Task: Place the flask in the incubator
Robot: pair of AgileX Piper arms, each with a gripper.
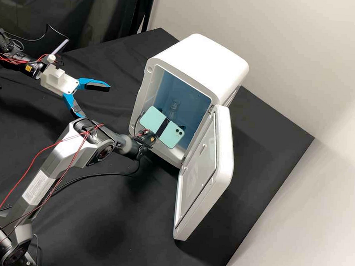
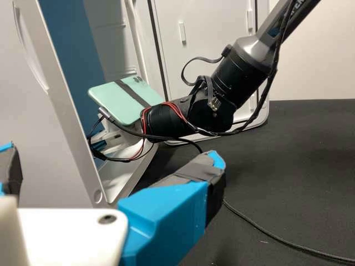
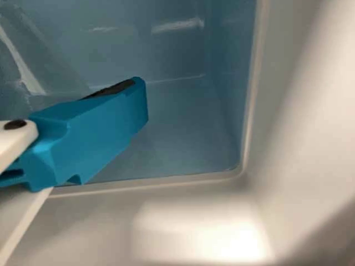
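The white incubator stands on the bench with its door swung open and its blue inside showing. The clear glass flask is upright inside it, its lower part hidden behind the mint phone on my right wrist. My right gripper is inside the chamber, with faint glass beside it. My left gripper hangs open and empty over the bench, left of the incubator, facing the right arm's wrist.
The open door juts toward the bench's front right edge. Cables trail across the black cloth under the right arm. A black curtain hangs behind the bench at the left.
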